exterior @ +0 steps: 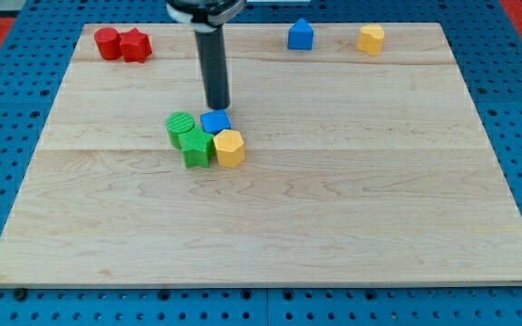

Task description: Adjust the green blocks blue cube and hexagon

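A tight cluster sits left of the board's middle: a green cylinder (179, 127), a green star-like block (197, 148), a blue cube (215, 122) and a yellow hexagon (229, 148), all touching. My tip (217, 107) stands just above the blue cube's top edge in the view, very close to or touching it. The rod rises from there to the view's top.
A red cylinder (108, 43) and a red star-like block (135, 45) sit at the board's top left. A blue house-shaped block (300, 35) and a second yellow hexagon-like block (371, 39) sit at the top right. The wooden board (379, 208) lies on a blue pegboard.
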Motion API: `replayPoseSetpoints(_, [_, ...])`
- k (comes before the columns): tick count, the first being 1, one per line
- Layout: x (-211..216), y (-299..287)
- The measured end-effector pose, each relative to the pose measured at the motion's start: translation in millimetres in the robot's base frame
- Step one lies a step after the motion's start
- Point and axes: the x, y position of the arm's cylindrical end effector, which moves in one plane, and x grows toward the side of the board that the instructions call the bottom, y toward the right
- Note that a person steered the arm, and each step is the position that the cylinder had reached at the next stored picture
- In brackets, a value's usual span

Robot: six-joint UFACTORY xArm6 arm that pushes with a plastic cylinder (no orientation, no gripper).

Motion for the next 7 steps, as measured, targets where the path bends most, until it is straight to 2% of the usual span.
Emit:
replayPoseSetpoints(1, [-39, -6])
replayPoseSetpoints(2, [-28, -69])
replayPoseSetpoints(3, [-1, -69])
replayPoseSetpoints(4, [-1, -106])
replayPoseSetpoints(7, [44, -111])
